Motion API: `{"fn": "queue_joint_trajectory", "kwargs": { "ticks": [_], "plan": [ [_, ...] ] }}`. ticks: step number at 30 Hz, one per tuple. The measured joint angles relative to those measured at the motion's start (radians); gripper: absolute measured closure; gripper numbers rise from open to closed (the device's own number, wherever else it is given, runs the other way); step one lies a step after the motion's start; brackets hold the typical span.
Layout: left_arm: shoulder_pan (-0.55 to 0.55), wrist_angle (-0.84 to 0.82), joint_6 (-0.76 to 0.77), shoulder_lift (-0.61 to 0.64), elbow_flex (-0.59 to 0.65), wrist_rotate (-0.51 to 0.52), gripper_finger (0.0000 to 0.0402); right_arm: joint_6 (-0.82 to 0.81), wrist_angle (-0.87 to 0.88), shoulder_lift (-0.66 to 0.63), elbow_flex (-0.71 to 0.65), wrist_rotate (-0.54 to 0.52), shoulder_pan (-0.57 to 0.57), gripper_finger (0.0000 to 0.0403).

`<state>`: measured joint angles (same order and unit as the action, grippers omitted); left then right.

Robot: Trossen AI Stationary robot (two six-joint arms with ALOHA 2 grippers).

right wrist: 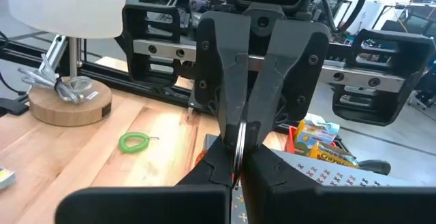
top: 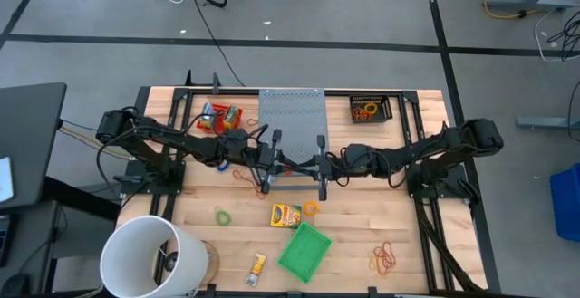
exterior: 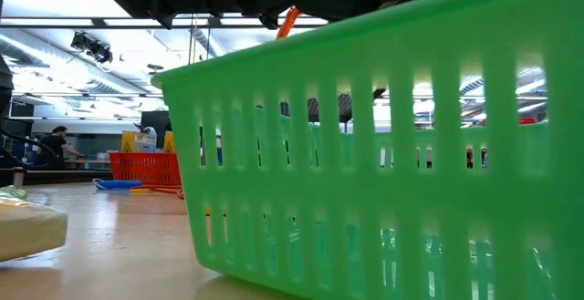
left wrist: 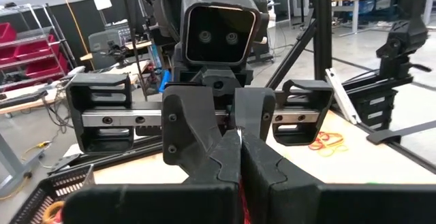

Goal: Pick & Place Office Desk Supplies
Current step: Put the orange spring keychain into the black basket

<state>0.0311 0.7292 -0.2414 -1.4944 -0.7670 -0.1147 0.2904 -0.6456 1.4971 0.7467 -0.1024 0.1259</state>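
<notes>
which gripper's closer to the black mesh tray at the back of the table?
Right. The right gripper sits mid-table, just inward of the black mesh tray and a bit nearer the front. The left gripper faces it from close up, over the grey perforated box.

Blocked across most of the low view by the green basket [exterior: 383, 154]. Cut off at the bottom edge of the high view: the white lampshade [top: 149, 260]. Too small to read: print on the yellow packet [top: 286, 214].
</notes>
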Motion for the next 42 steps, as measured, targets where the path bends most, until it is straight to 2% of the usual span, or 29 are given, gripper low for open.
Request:
{"fn": "queue_joint_trajectory", "kwargs": {
  "ticks": [3,6,11,16,21,25,31,38,40,42],
  "plan": [
    [0.0,0.001,0.025,0.0,-0.001,-0.024,0.0383,0.003,0.0,0.0,0.0,-0.002,0.006,0.0392],
    [0.0,0.011,0.044,0.0,-0.001,-0.026,0.0348,0.004,0.0,-0.001,0.0,-0.002,0.007,0.0392],
    [0.0,0.012,0.046,0.031,0.0,-0.011,0.0265,0.004,0.002,-0.001,0.0,-0.002,0.007,0.0392],
    [-0.006,-0.036,0.012,0.096,-0.001,0.091,0.0181,0.003,0.009,-0.001,0.0,-0.062,0.013,0.0392],
    [-0.036,-0.106,0.037,0.118,-0.001,0.143,0.015,-0.006,0.008,-0.001,0.0,-0.276,0.022,0.0392],
    [-0.05,-0.132,0.059,0.109,-0.001,0.174,0.0151,-0.02,0.008,-0.007,-0.001,-0.492,0.022,0.0393],
    [-0.053,-0.131,0.058,0.102,-0.001,0.174,0.0156,-0.014,0.025,-0.007,-0.001,-0.733,0.006,0.0393],
    [-0.052,-0.135,0.051,0.102,-0.001,0.194,0.0157,-0.006,0.029,-0.007,-0.001,-1.225,-0.03,0.0393],
    [-0.052,-0.134,0.051,0.102,-0.001,0.194,0.0157,0.026,0.044,-0.007,-0.001,-1.32,-0.05,0.0393],
    [-0.052,-0.134,0.05,0.102,-0.001,0.193,0.0157,0.039,0.081,-0.007,-0.001,-1.369,-0.078,0.0393]
  ]
}}
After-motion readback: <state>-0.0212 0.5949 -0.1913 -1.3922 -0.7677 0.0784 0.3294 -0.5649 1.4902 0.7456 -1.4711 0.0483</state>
